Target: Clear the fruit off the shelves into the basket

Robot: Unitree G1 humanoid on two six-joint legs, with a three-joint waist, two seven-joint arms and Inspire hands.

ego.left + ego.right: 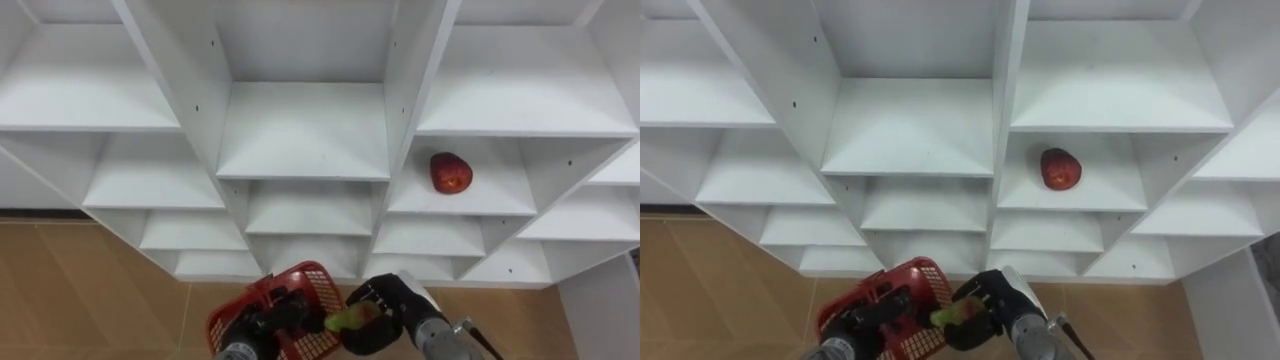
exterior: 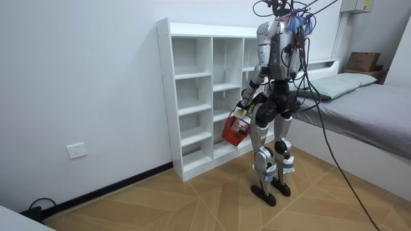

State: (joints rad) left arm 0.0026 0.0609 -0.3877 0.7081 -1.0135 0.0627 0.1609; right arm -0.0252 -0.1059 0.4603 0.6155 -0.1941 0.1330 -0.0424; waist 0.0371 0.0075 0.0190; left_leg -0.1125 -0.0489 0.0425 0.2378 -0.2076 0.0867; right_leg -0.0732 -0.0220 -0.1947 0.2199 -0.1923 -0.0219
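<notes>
Closet shelf (image 1: pixel 492 196): red apple (image 1: pixel 451 172) | left hand (image 1: pixel 264 324) grips basket (image 1: pixel 318 283) | right hand (image 1: pixel 388 306) grips green fruit (image 1: pixel 349 318) | room view: bed (image 2: pixel 379 102)

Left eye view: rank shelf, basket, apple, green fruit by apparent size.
1. shelf
2. basket
3. apple and green fruit: not ranked. The fruit is nearer the camera and partly hidden by the right hand's fingers.

Head stereo pair close, down onto closet (image 1: pixel 300 130) shelves; room camera farther off, side-on, same closet
</notes>
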